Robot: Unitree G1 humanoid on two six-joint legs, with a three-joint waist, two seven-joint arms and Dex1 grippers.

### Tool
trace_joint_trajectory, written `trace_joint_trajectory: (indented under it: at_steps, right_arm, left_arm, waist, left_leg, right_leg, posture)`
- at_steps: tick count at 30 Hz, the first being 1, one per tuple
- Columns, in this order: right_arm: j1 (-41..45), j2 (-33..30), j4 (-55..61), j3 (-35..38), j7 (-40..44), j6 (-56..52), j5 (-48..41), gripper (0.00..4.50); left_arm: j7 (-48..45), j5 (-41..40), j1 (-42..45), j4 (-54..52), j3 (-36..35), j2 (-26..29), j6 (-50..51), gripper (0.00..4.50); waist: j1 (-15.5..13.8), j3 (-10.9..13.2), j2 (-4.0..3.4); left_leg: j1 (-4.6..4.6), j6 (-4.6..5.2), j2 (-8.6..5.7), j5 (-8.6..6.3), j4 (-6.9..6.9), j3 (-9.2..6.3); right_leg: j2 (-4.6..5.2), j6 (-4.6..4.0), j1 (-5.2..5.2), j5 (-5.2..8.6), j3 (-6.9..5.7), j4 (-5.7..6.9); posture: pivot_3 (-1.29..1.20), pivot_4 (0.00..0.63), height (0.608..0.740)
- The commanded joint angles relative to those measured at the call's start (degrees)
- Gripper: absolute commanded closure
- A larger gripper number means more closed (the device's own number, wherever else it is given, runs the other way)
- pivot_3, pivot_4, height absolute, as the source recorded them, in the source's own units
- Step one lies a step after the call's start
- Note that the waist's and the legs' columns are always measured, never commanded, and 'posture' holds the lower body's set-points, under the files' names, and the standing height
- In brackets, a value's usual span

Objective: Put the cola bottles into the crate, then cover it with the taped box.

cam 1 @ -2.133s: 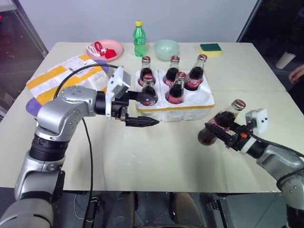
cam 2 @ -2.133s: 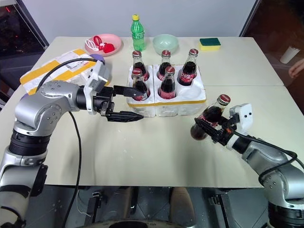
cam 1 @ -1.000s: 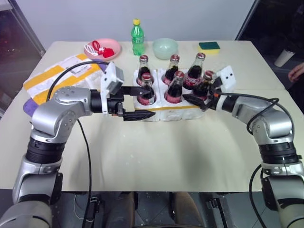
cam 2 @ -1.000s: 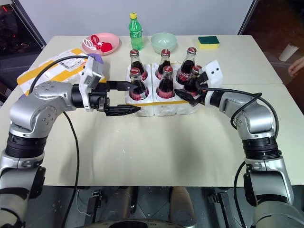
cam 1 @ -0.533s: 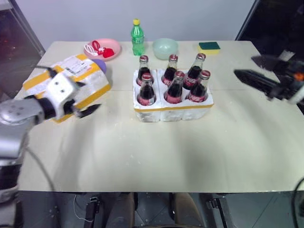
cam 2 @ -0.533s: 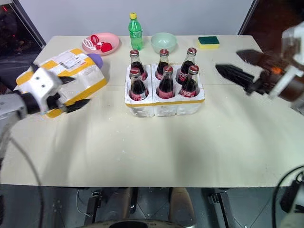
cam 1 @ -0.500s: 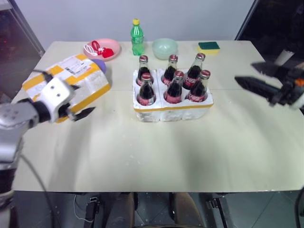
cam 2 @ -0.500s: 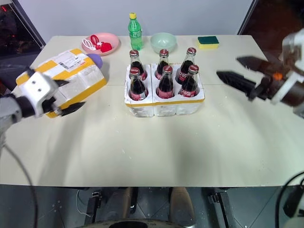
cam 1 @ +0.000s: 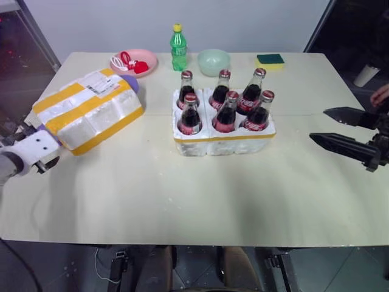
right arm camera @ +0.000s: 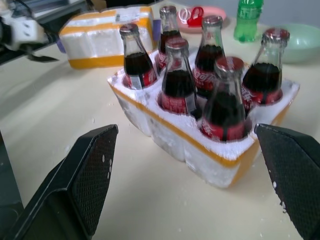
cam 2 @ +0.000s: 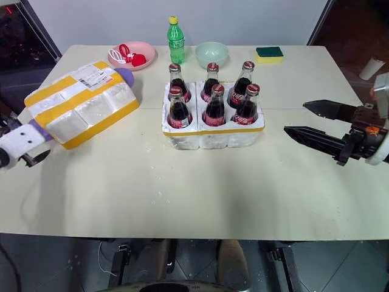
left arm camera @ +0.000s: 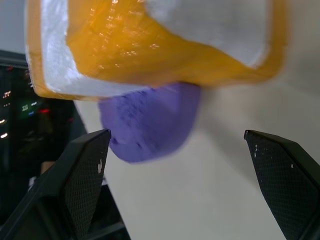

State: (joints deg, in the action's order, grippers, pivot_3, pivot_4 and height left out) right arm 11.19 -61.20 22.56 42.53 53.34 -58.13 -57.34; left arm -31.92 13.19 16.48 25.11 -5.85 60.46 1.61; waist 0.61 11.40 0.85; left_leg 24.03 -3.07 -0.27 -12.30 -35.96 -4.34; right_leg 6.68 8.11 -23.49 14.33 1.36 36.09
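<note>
Six dark-brown cola bottles (cam 1: 225,106) with red labels and caps stand in a white crate (cam 1: 223,139) banded in thin yellow. The taped box (cam 1: 89,117) is white with wide yellow bands, over something purple (left arm camera: 149,120).

The right hand (cam 2: 311,124) set the sixth of the cola bottles (cam 2: 246,105) into the crate (cam 2: 213,132), let go and drew back rightward, fingers spread. The left hand (cam 2: 24,149) left the crate and swung out beside the taped box (cam 2: 82,103).
</note>
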Motion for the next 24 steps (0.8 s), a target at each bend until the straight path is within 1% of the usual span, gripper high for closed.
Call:
trace_joint_trajectory:
  at_steps: [1, 6, 10, 13, 17, 19, 20, 21, 24]
  right_arm:
    - [1.1, -1.2, 0.6, 2.4, -1.1, 0.6, -1.7, 0.02]
    - [1.4, -1.7, 0.0, 3.9, -2.2, 0.5, -1.9, 0.02]
    - [0.9, -1.5, -0.6, 5.6, -3.3, 0.3, -2.1, 0.02]
    - [-0.1, -1.2, 0.0, 6.0, -3.7, 0.6, -1.9, 0.00]
    - [-1.6, -1.0, 0.6, 6.4, -3.6, 1.5, -1.4, 0.00]
    - [-2.1, -1.0, 0.4, 6.4, -3.5, 2.0, -1.0, 0.00]
    - [-2.2, -0.9, 0.3, 6.4, -3.6, 2.2, -1.0, 0.00]
    - [-2.2, -0.9, 0.2, 6.3, -3.8, 2.4, -0.9, 0.00]
    - [-2.9, -0.9, -0.7, 6.1, -3.9, 3.1, -0.1, 0.00]
  left_arm:
    - [6.8, 6.2, 5.9, 8.1, 4.5, -1.5, -2.2, 0.00]
    - [14.2, 11.1, 15.4, 22.2, 10.3, -4.8, -4.8, 0.00]
    - [17.1, 12.2, 20.6, 29.5, 12.8, -7.0, -8.0, 0.00]
    - [17.7, 11.9, 22.4, 32.5, 13.2, -7.5, -8.7, 0.82]
    - [18.3, 12.2, 24.0, 34.4, 14.1, -7.2, -9.6, 2.82]
    - [18.5, 12.4, 24.9, 34.8, 14.4, -7.1, -9.7, 3.69]
    - [18.7, 12.6, 25.3, 35.0, 14.5, -7.1, -9.9, 3.97]
    - [19.1, 12.9, 26.1, 34.8, 14.7, -6.9, -10.0, 4.14]
    - [18.9, 11.3, 30.1, 30.5, 13.0, -6.4, -11.3, 4.14]
  waist:
    - [0.0, 0.0, 0.00]
    - [0.0, 0.0, 0.06]
    - [0.0, 0.0, 0.06]
    - [0.0, 0.0, 0.07]
    - [-0.1, 0.0, 0.05]
    - [-0.2, -0.1, 0.02]
    - [-0.1, -0.1, 0.02]
    - [-0.1, -0.1, 0.02]
    - [-0.3, 0.0, 0.07]
  left_leg:
    - [0.00, 0.00, 0.00, 0.00, 0.00, -0.01]
    - [-0.03, 0.01, 0.00, 0.00, -0.10, -0.01]
    - [-0.10, 0.00, -0.01, 0.01, -0.13, 0.00]
    - [-0.11, 0.00, -0.01, 0.01, -0.13, 0.00]
    - [-0.14, 0.00, 0.00, 0.01, -0.13, -0.01]
    - [-0.17, 0.00, 0.00, 0.01, -0.13, 0.00]
    - [-0.21, 0.00, -0.01, 0.01, -0.13, 0.00]
    - [-0.25, 0.00, -0.01, 0.01, -0.13, 0.00]
    - [-0.25, 0.00, -0.01, 0.01, -0.13, 0.00]
  right_leg:
    - [-0.01, 0.01, 0.01, -0.01, -0.01, 0.01]
    - [-0.02, 0.13, 0.07, -0.07, -0.01, 0.03]
    - [-0.02, 0.14, 0.14, -0.07, -0.01, 0.03]
    - [-0.02, 0.14, 0.15, -0.07, 0.00, 0.04]
    - [-0.02, 0.14, 0.16, -0.07, 0.00, 0.05]
    - [-0.02, 0.14, 0.18, -0.07, 0.00, 0.07]
    - [-0.02, 0.14, 0.23, -0.07, 0.00, 0.07]
    - [-0.01, 0.15, 0.28, -0.07, 0.00, 0.06]
    - [-0.01, 0.15, 0.29, -0.07, -0.01, 0.05]
  posture:
    - [0.00, 0.150, 0.739]
    - [0.00, 0.150, 0.739]
    - [0.00, 0.150, 0.739]
    - [0.00, 0.150, 0.739]
    - [0.00, 0.150, 0.739]
    - [0.00, 0.150, 0.739]
    - [0.00, 0.150, 0.739]
    - [0.00, 0.150, 0.739]
    - [0.00, 0.150, 0.739]
